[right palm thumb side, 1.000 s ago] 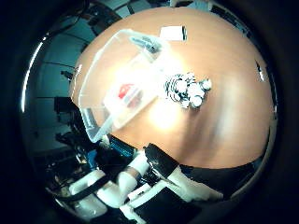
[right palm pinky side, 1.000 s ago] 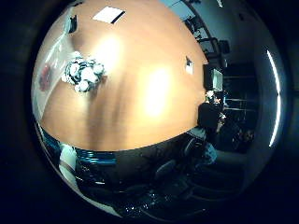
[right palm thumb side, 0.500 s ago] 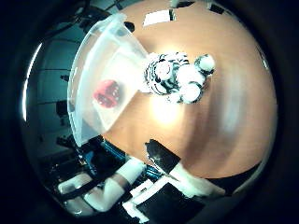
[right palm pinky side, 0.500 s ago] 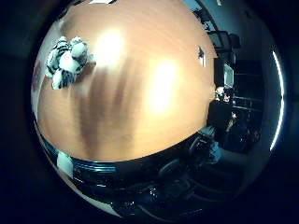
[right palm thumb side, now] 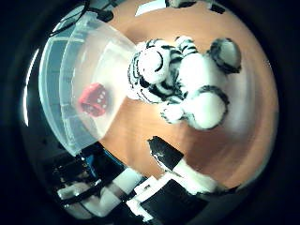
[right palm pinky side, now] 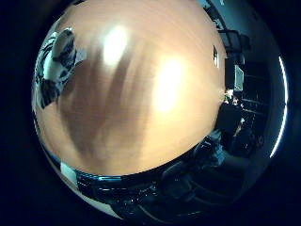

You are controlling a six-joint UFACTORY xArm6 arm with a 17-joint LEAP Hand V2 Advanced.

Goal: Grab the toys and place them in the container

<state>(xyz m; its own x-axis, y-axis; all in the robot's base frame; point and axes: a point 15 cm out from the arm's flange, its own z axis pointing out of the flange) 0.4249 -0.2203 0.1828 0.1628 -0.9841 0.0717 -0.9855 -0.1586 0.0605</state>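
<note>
Now wooden table (right palm pinky side: 141, 103) | clear plastic container (right palm thumb side: 70, 93) on it, red die (right palm thumb side: 93, 99) inside | white tiger plush (right palm thumb side: 180, 84) lying on table just beside container, close under palm | hand (right palm thumb side: 173, 187) empty, finger pose unclear

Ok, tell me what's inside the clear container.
Inside the clear container lies one red die-shaped toy with white dots. The black-and-white striped plush sits outside it, on the wooden table. The container's far end is in view.
</note>
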